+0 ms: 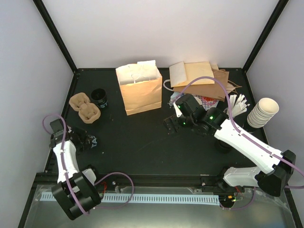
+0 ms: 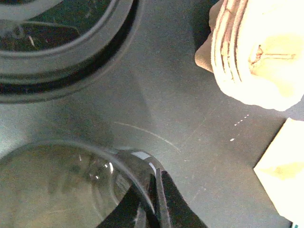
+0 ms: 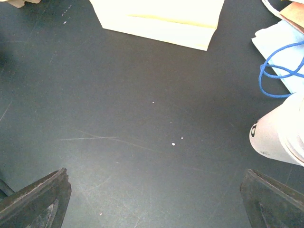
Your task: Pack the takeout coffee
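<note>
Pinches a black cup's [image 2: 71,185] rim in the clenched left gripper [image 2: 156,190], arm folded low at the counter's [image 3: 142,95] left. Stretches the right arm over mid-counter, right gripper [image 3: 154,199] spread wide and empty, with another cup [image 3: 280,135] just beside it.

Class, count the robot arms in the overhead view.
2. The left arm is at the near left; the right arm reaches from the near right toward the middle. None hidden.

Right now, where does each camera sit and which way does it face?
Top external: above, behind the bases, facing down at the table; left arm, right arm show.
Left wrist: faces down; left fingers grip a black cup.
Right wrist: faces down, forward; right fingers open.
Top and right wrist share the brown paper bag.
</note>
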Controlling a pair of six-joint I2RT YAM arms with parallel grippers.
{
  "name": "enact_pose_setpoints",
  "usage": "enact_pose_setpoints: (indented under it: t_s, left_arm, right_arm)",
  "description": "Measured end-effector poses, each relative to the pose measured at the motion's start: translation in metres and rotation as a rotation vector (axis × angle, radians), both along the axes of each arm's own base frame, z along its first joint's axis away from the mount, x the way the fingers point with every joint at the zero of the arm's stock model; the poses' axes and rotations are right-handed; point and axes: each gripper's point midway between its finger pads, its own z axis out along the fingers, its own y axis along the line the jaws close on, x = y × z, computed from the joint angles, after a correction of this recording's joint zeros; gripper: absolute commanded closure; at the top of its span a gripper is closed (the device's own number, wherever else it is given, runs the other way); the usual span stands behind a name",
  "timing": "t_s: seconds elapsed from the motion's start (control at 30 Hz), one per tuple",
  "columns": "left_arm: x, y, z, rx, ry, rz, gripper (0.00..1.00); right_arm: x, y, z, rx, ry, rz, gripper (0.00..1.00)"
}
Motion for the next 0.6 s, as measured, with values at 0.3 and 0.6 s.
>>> enact_pose_setpoints:
  t_s: [0.3,0.6]
  left_arm:
    - [0.004,-0.024,0.021,-0.001,-0.072,-0.086,0.98]
    - [0.023,-0.079,0.077,0.127,-0.169,-0.359,0.98]
  right_arm:
    - [0.001,0.001,0.001,0.005,-0.005,-0.001,0.0]
    - [0.002,0.002,0.001,0.011,-0.007,-0.003,0.0]
